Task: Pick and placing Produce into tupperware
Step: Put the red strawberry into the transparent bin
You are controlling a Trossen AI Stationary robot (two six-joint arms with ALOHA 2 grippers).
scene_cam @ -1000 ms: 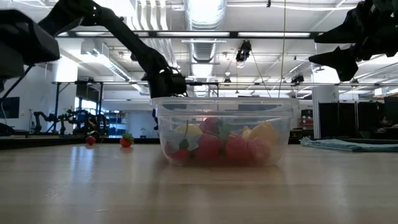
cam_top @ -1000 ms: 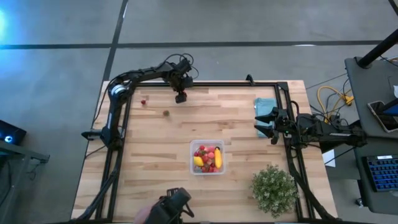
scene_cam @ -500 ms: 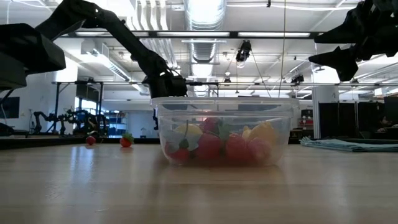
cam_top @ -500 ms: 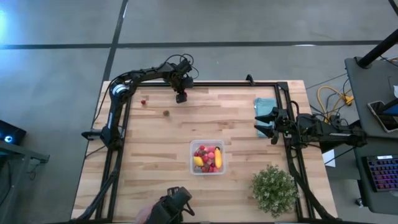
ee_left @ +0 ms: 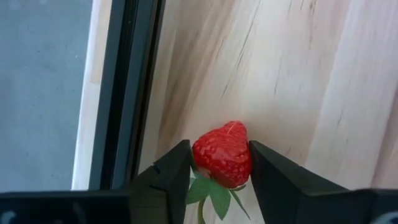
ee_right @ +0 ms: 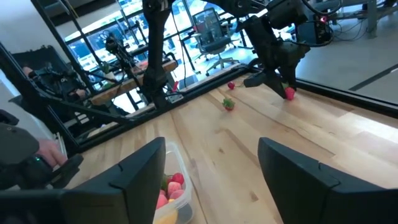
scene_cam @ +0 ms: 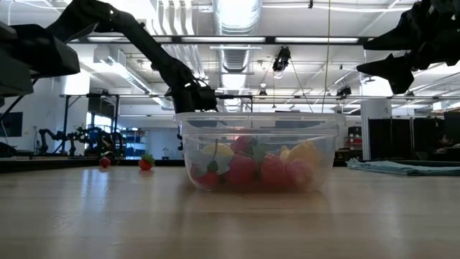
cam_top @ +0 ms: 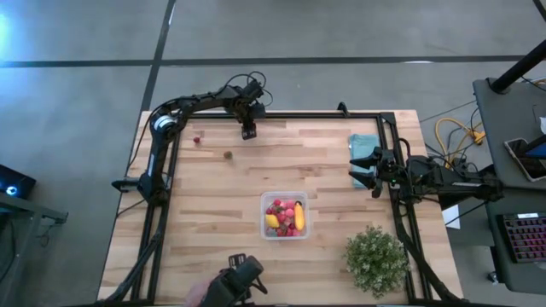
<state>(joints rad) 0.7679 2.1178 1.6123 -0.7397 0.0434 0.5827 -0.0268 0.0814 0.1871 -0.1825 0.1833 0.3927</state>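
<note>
My left gripper (cam_top: 247,130) is at the table's far edge, shut on a red strawberry (ee_left: 222,154) with green leaves. The clear tupperware (cam_top: 284,216) stands near the table's middle on its base, holding red berries, a banana and a lemon (scene_cam: 248,167). A small red piece (cam_top: 197,139) and a dark piece (cam_top: 228,154) lie loose on the far left of the table. My right gripper (cam_top: 363,168) hangs open at the right edge, near a teal cloth (cam_top: 364,144). My left gripper pinches the strawberry by its two sides (ee_left: 200,157) between its two fingers (ee_left: 266,163). The fingers come from above, pointing down (ee_right: 281,79). The leaf end lies toward the gripper and the tip points away. Whether the berry is clear of the table, I cannot tell.
A dark frame rail (cam_top: 316,115) runs along the table's far edge, right beside the left gripper. A bushy green plant (cam_top: 375,260) stands at the near right corner. Bare wood (cam_top: 205,213) lies between the loose pieces and the tupperware.
My left gripper has stayed at the far edge over the strawberry, with only a slight shift of its arm. The right arm, the tupperware and the loose pieces have kept still.
</note>
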